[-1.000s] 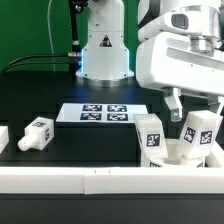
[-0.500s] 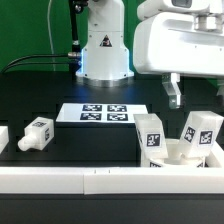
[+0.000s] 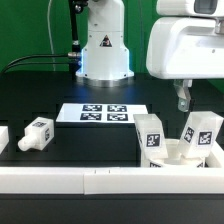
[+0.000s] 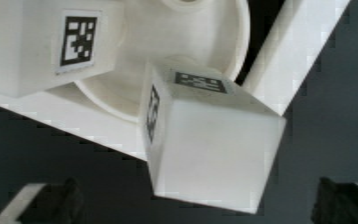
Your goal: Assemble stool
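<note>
Hanging over the black table [image 3: 40, 95], my tool [image 3: 202, 100] is spread wide and grips nothing. Only one finger [image 3: 183, 98] shows clearly in the exterior view, and it is apart from every part below it.

The round seat [image 3: 185, 157] lies at the exterior view's right, just behind the front rail [image 3: 90, 182], with two legs standing in it. My first worry is the seat itself. I cannot tell whether anything braces it, so a sideways push on either leg may slide or turn it and spoil the alignment of the sockets.

One leg [image 3: 200, 130] tilts toward the exterior view's right, and the wrist view shows it slanted across the disc too. I judge it is not fully seated. If I leave it so, it may tip out. If I come down on it with the fingers not square to its faces, one finger will likely strike first and lever it further over.

The other leg [image 3: 150, 135] leans toward the exterior view's left just beside it, close enough that my open finger could clip it on the way down.

The loose leg [image 3: 37, 132] lies well apart at the exterior view's left, on its side. A careless grasp there may roll it.
</note>
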Motion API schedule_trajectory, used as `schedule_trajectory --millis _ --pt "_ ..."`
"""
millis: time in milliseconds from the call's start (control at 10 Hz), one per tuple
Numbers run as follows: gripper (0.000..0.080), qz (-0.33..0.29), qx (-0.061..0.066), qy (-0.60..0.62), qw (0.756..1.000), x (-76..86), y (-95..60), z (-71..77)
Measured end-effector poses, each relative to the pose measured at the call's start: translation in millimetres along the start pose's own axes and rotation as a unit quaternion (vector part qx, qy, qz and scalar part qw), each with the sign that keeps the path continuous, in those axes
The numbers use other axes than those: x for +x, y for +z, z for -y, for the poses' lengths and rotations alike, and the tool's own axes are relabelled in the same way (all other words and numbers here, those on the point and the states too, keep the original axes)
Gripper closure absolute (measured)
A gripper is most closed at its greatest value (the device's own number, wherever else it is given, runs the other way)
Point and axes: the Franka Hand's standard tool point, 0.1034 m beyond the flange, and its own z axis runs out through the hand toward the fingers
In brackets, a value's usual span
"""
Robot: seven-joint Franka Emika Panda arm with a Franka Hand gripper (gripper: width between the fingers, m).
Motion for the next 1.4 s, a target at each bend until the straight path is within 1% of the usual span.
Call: schedule_trajectory --millis 200,300,700,800,900,1000,1100,1200,1400 --pt "0.0150 0.002 -0.003 -0.093 0.996 3.9 0.7 3.7" --pt "0.0150 0.002 -0.006 -0.153 0.988 3.3 1.9 3.7" --pt "0.0150 0.008 -0.016 -0.267 0.964 0.9 3.1 -3.3" --pt "0.0150 0.011 -0.022 -0.308 0.951 0.9 3.2 -3.1" --pt "0.0150 0.022 -0.035 -0.387 0.921 0.9 4.1 3.0" --pt "0.0150 0.034 -0.040 -0.454 0.890 0.2 5.1 7.2" --pt "0.0150 0.049 -0.040 -0.498 0.865 -0.8 8.1 9.7" --pt "0.0150 0.054 -0.041 -0.532 0.844 -1.6 10.0 8.9" --pt "0.0150 0.058 -0.042 -0.565 0.822 -2.3 10.0 4.1"
